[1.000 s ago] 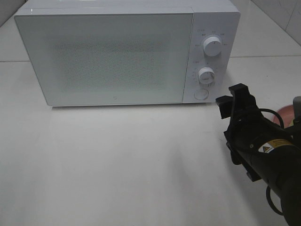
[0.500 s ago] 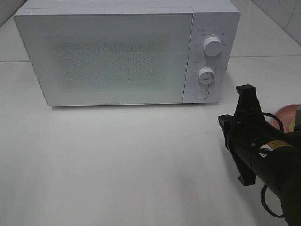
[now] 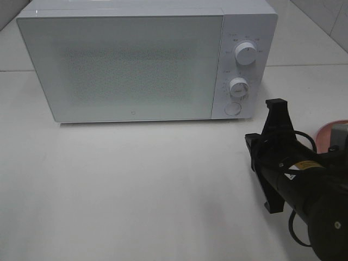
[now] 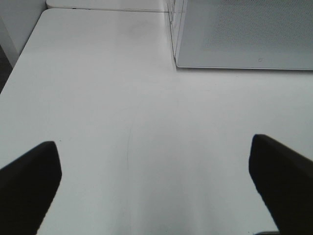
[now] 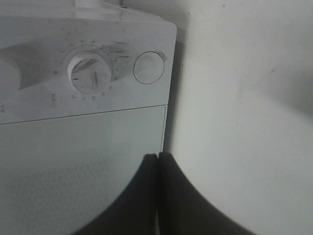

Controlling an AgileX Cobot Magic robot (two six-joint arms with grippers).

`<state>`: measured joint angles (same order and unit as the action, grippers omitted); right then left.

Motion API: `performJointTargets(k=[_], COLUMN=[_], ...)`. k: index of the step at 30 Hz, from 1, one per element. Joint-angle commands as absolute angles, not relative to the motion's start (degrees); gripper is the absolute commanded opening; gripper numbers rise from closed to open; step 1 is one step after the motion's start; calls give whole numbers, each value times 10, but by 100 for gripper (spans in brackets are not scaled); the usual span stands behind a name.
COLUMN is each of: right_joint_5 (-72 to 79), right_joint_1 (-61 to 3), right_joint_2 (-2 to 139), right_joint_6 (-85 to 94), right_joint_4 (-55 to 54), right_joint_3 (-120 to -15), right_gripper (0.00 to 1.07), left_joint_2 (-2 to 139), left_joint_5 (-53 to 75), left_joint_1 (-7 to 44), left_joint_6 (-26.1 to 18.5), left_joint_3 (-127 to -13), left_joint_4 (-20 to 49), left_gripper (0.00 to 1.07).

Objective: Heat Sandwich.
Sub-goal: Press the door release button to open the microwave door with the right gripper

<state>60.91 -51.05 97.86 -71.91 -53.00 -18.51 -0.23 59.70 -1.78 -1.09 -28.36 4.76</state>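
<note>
Spotter: Since a second ago your right gripper [image 3: 275, 104] has brought its jaws together, and its black arm [image 3: 304, 185] has rolled and edged toward 9 o'clock.

Checker: And from high up?

Spotter: You have the boxy white microwave oven [image 3: 119, 65], door closed, at 12 o'clock on the white table [image 3: 136, 190]. Your right arm sits at 4 o'clock, with the rim of the round pink plate [image 3: 328, 133] behind it at 3 o'clock. You cannot make out the sandwich, because the arm hides most of that plate.

Checker: Left wrist?

Spotter: Your left gripper [image 4: 152, 144] is spread wide above the table, grasping nothing, with the microwave's corner ahead of it.

Checker: Right wrist?

Spotter: Your fingers are clenched tight with nothing between them. They point toward the door's edge, beside the panel with its white dial [image 5: 90, 73] and round button [image 5: 148, 67].
</note>
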Motion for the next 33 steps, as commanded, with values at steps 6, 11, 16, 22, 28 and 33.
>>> performJointTargets(k=[6, 11, 16, 22, 28, 33], right_joint_5=[584, 547, 519, 487, 461, 442], right_joint_1=[-439, -396, -349, -297, -268, -260], right_joint_2=[1017, 1038, 1062, 1094, 1120, 1142], right_joint_6=[-744, -747, -746, -746, -746, -752], right_joint_4=[-423, -384, -340, -300, -297, -282], right_joint_3=[-232, -268, -304, -354, -387, -414], right_gripper=[1, 0, 0, 0, 0, 0], left_joint_2=[-15, -15, -15, -15, -15, -15], left_joint_5=[594, 594, 594, 594, 594, 594], left_joint_1=[-19, -19, -19, -19, -19, -19], left_joint_6=[-12, -12, -12, -12, -12, -12], left_joint_3=[-283, -283, -283, -283, -283, -283], left_joint_4=[50, 50, 50, 50, 50, 50], left_gripper=[101, 101, 101, 101, 101, 101])
